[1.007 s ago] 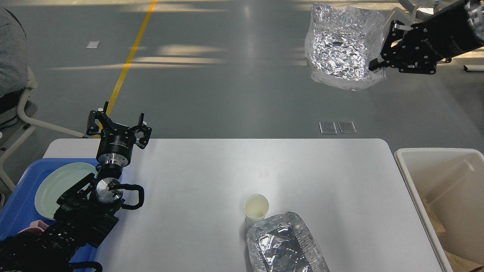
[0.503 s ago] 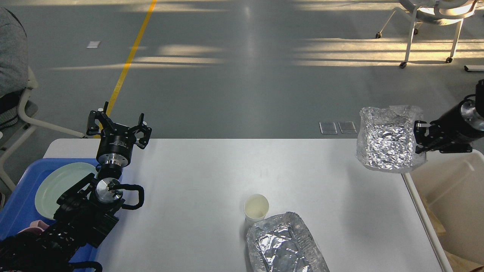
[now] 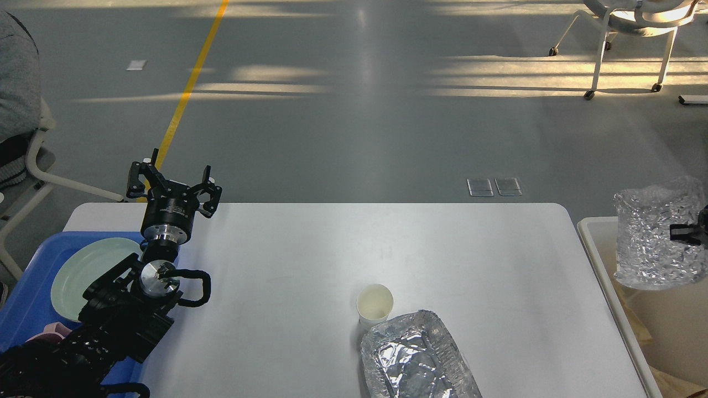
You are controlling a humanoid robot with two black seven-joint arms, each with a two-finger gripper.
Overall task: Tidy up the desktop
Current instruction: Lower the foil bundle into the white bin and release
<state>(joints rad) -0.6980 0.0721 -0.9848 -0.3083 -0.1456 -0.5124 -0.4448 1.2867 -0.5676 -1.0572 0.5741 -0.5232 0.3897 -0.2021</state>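
Clear plastic bag held over the bin

Right gripper point(image 3: 683, 233) – mostly out of frame – clamps a crumpled clear plastic bag above the off-white bin point(image 3: 594, 237); left gripper point(image 3: 172, 185) spread wide, empty, over the white desktop point(image 3: 332, 254).

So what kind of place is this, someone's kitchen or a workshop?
Probably a big indoor hall or test lab, not a kitchen: bare grey floor with a painted yellow line, a rolling chair in the open, and one white desktop standing alone.
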